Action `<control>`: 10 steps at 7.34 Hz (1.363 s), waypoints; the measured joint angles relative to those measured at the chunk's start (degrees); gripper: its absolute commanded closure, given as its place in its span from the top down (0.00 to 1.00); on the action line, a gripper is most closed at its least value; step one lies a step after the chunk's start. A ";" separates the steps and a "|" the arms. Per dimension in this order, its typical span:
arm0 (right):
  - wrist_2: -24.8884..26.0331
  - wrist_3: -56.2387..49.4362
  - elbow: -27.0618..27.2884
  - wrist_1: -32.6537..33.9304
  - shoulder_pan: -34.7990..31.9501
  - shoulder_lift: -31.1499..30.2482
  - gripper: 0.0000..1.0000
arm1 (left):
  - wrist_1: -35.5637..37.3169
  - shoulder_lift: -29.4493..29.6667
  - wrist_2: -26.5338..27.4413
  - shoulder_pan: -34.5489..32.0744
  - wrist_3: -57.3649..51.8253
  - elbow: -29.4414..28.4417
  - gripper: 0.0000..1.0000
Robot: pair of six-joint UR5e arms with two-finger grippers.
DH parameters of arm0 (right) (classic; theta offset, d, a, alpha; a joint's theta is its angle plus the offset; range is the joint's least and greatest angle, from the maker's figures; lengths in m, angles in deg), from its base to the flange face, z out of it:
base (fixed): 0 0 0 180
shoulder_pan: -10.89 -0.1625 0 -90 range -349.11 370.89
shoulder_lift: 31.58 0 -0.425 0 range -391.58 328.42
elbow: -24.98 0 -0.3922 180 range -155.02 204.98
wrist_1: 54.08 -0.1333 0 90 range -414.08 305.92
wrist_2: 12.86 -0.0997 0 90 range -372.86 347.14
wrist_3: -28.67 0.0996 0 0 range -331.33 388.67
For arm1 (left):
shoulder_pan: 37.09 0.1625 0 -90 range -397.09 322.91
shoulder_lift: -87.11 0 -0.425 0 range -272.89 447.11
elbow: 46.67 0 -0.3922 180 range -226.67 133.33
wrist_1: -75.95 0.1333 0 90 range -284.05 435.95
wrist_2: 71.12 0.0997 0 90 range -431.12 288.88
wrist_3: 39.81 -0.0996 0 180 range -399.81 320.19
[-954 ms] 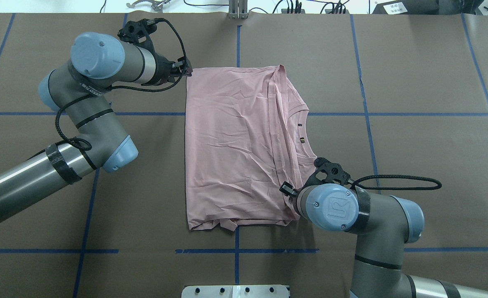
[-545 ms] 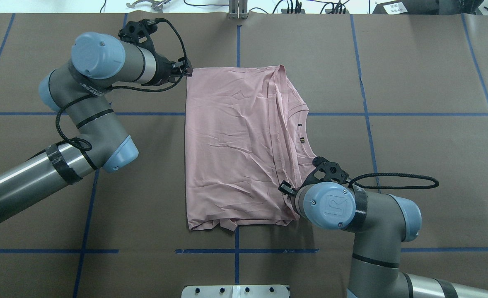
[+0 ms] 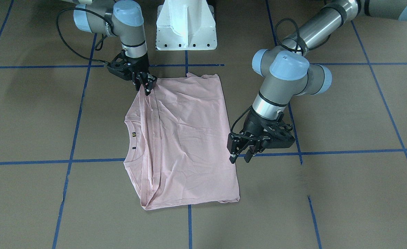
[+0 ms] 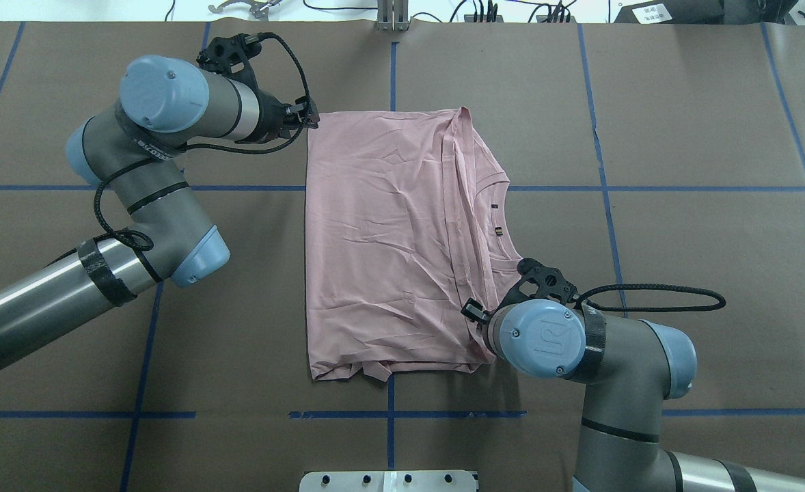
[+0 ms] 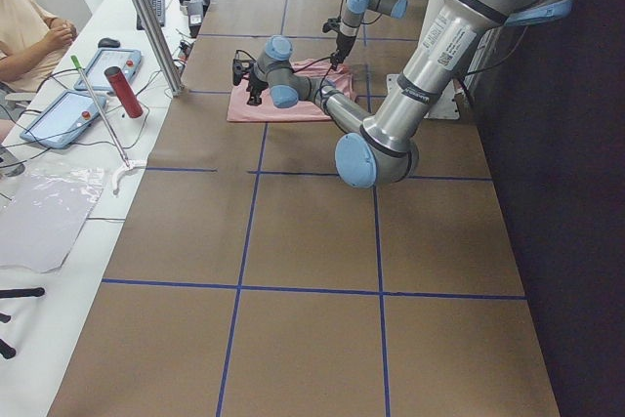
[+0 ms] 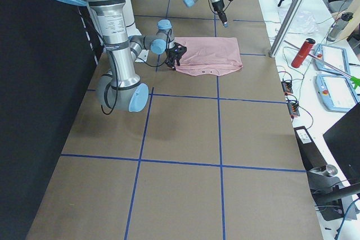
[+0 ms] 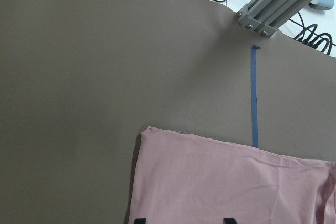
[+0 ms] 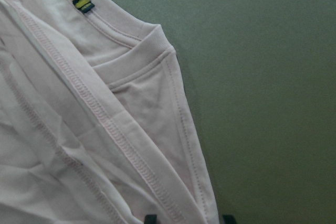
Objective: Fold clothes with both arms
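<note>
The clothes are one pale pink T-shirt (image 4: 389, 239) (image 3: 182, 138), folded into a rectangle with its plain side up. Its collar and small neck tag (image 4: 498, 231) (image 8: 83, 2) lie on its right edge. My left gripper (image 3: 239, 157) (image 4: 312, 121) hangs open above the table, just off the shirt's far left corner (image 7: 149, 130), with nothing in it. My right gripper (image 3: 146, 86) stands open at the near right shoulder. In the right wrist view its fingertips (image 8: 150, 217) straddle the shoulder edge. In the overhead view its own wrist covers most of it.
Blue tape lines grid the brown table. The white pedestal (image 3: 186, 27) stands at the robot's edge. An aluminium post (image 7: 278, 3) and a red cylinder (image 5: 124, 93) are at the far edge. A person (image 5: 29, 36) sits at the side bench with tablets.
The left arm has stayed in place. The right arm has stayed over the shirt's near right corner. The shirt has not moved.
</note>
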 measured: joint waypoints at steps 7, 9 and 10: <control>0.00 0.15 -0.02 0.22 0.33 0.05 0.00 | 0.00 0.00 0.01 0.20 1.31 0.06 0.58; -0.17 0.14 1.26 0.64 0.20 0.03 0.00 | 0.53 -0.02 0.01 0.29 1.73 0.63 0.58; -0.48 0.12 2.55 1.60 0.16 -0.06 0.00 | 2.99 -0.19 0.09 0.96 2.70 2.41 0.58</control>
